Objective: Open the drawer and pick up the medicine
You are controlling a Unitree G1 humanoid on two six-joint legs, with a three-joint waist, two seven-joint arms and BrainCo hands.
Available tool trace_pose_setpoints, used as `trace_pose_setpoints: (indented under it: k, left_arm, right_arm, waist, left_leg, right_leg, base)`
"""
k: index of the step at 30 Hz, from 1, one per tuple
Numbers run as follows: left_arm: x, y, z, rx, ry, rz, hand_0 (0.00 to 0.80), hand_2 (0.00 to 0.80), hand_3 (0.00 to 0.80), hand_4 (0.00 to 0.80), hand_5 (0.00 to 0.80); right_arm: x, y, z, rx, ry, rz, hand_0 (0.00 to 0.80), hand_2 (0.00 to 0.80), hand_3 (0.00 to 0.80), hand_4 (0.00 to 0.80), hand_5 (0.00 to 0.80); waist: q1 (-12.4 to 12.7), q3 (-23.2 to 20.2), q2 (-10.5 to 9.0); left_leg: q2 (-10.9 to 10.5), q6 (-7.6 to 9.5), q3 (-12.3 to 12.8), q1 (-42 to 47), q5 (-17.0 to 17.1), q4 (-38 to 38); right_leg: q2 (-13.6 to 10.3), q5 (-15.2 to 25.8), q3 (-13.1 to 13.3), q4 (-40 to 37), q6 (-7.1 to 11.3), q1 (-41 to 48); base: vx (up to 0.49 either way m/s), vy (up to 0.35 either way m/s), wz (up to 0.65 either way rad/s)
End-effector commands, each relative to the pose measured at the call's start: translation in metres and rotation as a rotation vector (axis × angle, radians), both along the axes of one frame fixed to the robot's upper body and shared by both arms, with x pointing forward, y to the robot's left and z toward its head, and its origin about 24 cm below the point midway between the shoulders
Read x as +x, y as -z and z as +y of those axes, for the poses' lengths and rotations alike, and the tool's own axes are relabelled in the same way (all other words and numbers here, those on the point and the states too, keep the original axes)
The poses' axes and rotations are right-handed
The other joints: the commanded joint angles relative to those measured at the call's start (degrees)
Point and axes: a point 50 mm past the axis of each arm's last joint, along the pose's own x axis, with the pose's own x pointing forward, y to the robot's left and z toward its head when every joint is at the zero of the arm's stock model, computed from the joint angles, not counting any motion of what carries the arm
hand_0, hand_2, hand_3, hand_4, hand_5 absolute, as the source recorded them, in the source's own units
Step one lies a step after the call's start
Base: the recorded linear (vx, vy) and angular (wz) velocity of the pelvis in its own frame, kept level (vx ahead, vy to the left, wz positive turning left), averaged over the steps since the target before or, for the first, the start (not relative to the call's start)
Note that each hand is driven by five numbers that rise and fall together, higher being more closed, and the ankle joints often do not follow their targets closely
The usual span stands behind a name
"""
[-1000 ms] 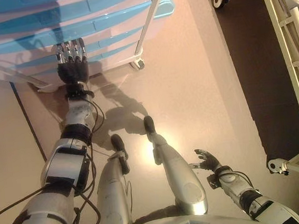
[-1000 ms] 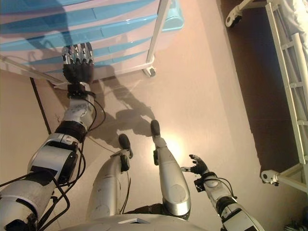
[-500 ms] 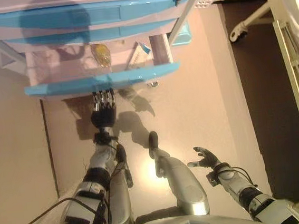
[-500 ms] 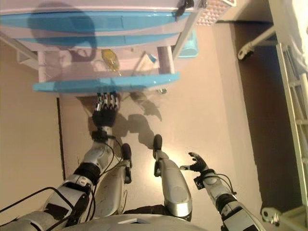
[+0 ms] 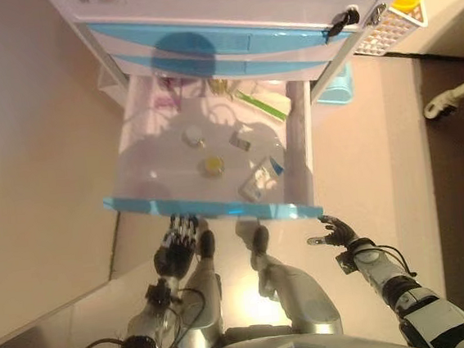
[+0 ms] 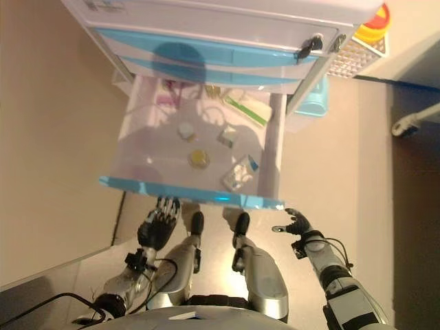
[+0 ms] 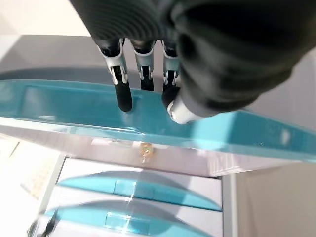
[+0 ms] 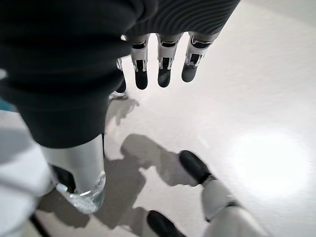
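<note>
Left eye view: drawer (image 5: 211,211), translucent white with a blue front panel, stands pulled fully out of a white cabinet (image 5: 226,26) whose upper drawer fronts are blue. On the drawer floor lie several small medicine items: a round yellow-lidded container (image 5: 212,167) near the centre, a clear packet with a blue corner (image 5: 260,179) at about 4 o'clock from it, a small white piece (image 5: 193,134) at 11 o'clock, a small square piece (image 5: 239,141) at 1 o'clock, and a long green-edged box (image 5: 260,105) toward the back right. Left hand (image 5: 175,245) sits just below the blue front panel at roughly 7 o'clock of the drawer, fingers straight and pointing up at the panel; whether they touch it cannot be told here. Right hand (image 5: 337,231) hangs at 4 o'clock of the drawer, apart from it, fingers loosely spread and holding nothing. Right eye view: same layout; a perforated white basket (image 6: 349,56) with a yellow and red object in it hangs at the cabinet's right side. Left wrist view: straight fingers (image 7: 123,96) lie against the blue front, not curled round it. Right wrist view: relaxed fingers (image 8: 164,74) over pale floor (image 8: 256,98).
</note>
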Motion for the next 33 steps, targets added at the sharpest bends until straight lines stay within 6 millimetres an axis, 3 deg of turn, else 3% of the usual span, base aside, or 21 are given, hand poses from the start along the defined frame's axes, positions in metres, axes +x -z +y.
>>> trace_pose_setpoints:
  k: [1,4,5,6,11,15,17,20,22,25,28,33]
  left_arm:
    - [-0.054,0.021,0.048,0.216,-0.032,0.275,0.8,0.8,0.8,0.8,0.8]
    - [-0.084,0.038,0.062,0.44,0.041,0.544,0.8,0.8,0.8,0.8,0.8]
    - [-0.092,0.042,0.065,0.519,0.072,0.622,0.671,0.671,0.671,0.671,0.671]
    - [-0.098,0.044,0.07,0.632,0.108,0.704,0.0,0.0,0.0,0.0,0.0]
    - [-0.095,0.043,0.091,1.114,0.215,0.909,0.0,0.0,0.0,0.0,0.0]
    - [-0.072,0.039,0.084,1.454,0.403,0.847,0.0,0.0,0.0,0.0,0.0]
    - [-0.066,0.04,0.076,1.569,0.496,0.796,0.0,0.0,0.0,0.0,0.0]
    - [-0.067,0.041,0.071,1.631,0.584,0.761,0.0,0.0,0.0,0.0,0.0]
    - [-0.073,0.043,0.068,1.613,0.632,0.758,0.0,0.0,0.0,0.0,0.0]
    - [-0.08,0.046,0.064,1.598,0.681,0.758,0.0,0.0,0.0,0.0,0.0]
    - [-0.085,0.049,0.059,1.576,0.704,0.755,0.0,0.0,0.0,0.0,0.0]
    - [-0.089,0.051,0.055,1.556,0.733,0.757,0.0,0.0,0.0,0.0,0.0]
  right_arm:
    - [-0.024,0.01,-0.015,-0.035,0.033,0.046,0.0,0.0,0.0,0.0,0.0]
    - [-0.034,0.015,-0.018,-0.037,0.068,0.07,0.0,0.0,0.0,0.0,0.0]
    - [-0.038,0.018,-0.018,-0.047,0.074,0.08,0.0,0.0,0.0,0.0,0.0]
    - [-0.044,0.02,-0.019,-0.066,0.079,0.094,0.0,0.0,0.0,0.0,0.0]
    - [-0.073,0.029,-0.038,-0.303,0.186,0.182,0.0,0.0,0.0,0.0,0.0]
    - [-0.082,0.017,-0.063,-0.459,0.419,0.087,0.0,0.0,0.0,0.0,0.0]
    - [-0.075,0.004,-0.074,-0.519,0.499,-0.028,0.0,0.0,0.0,0.0,0.0]
    - [-0.05,-0.032,-0.095,-0.571,0.597,-0.257,0.0,0.0,0.0,0.0,0.0]
    - [-0.025,-0.066,-0.1,-0.618,0.582,-0.46,0.0,0.0,0.0,0.0,0.0]
    - [0.01,-0.121,-0.088,-0.651,0.466,-0.74,0.0,0.0,0.0,0.0,0.0]
    - [0.038,-0.171,-0.055,-0.624,0.225,-0.974,0.0,0.0,0.0,0.0,0.0]
    - [0.058,-0.212,0.001,-0.61,-0.255,-1.132,0.0,0.0,0.0,0.0,0.0]
  waist:
    - [2.5,-6.8,-2.58]
    - [2.0,-8.3,-2.22]
    - [1.8,-8.8,-2.18]
    - [1.6,-9.4,-2.24]
    - [0.1,-11.6,-2.72]
    - [-1.4,-13.0,-3.22]
    - [-2.1,-13.4,-3.45]
    - [-3.4,-13.8,-3.53]
    - [-4.6,-14.3,-3.46]
    - [-5.9,-15.0,-3.25]
    - [-6.8,-16.0,-3.08]
    - [-6.7,-17.8,-3.5]
  left_leg:
    - [-3.2,0.28,1.6,-2.7,-3.2,1.4]
    - [-3.8,0.51,1.6,-1.8,-3.4,1.0]
    - [-3.9,0.64,1.7,-1.4,-3.5,0.9]
    - [-4.0,0.75,1.7,-1.1,-3.7,1.0]
    - [-4.3,1.51,2.3,0.5,-4.4,0.7]
    - [-4.3,2.34,3.2,2.1,-5.0,0.0]
    - [-4.2,2.72,3.8,3.0,-5.2,-0.7]
    - [-4.1,3.11,4.7,4.3,-5.3,-2.1]
    - [-4.0,3.27,5.3,5.2,-5.3,-3.4]
    - [-4.0,3.23,6.2,6.1,-5.0,-5.1]
    - [-3.9,3.2,7.4,6.3,-5.1,-5.9]
    - [-4.1,3.28,9.0,6.3,-5.4,-6.2]
  right_leg:
    - [-1.1,-7.4,1.4,6.8,3.34,0.3]
    - [-1.3,-7.2,1.3,6.0,3.57,1.2]
    - [-1.3,-7.2,1.3,5.8,3.63,1.4]
    - [-1.5,-7.1,1.3,5.6,3.75,1.7]
    - [-1.5,-6.8,2.4,5.2,4.09,2.6]
    - [-1.3,-6.1,4.0,4.7,4.61,3.3]
    - [-1.2,-5.6,4.9,4.3,5.0,3.5]
    - [-1.0,-4.9,6.6,3.8,5.49,3.7]
    - [-0.9,-4.4,7.7,3.2,5.83,3.7]
    - [-1.0,-3.7,8.8,2.2,6.31,3.7]
    - [-1.3,-3.3,9.5,1.4,6.79,3.3]
    - [-2.0,-3.0,9.7,0.4,7.35,3.0]
  base:
    - [0.072,0.035,0.23]
    - [0.073,0.061,0.29]
    - [0.088,0.068,0.09]
    - [0.091,0.052,0.01]
    - [0.094,0.034,0.0]
    - [0.089,0.012,-0.15]
    - [0.062,0.006,-0.27]
    - [0.04,0.034,-0.28]
    - [0.037,0.064,-0.25]
    - [0.031,0.072,-0.24]
    - [0.031,0.07,-0.18]
    - [0.041,0.037,-0.14]
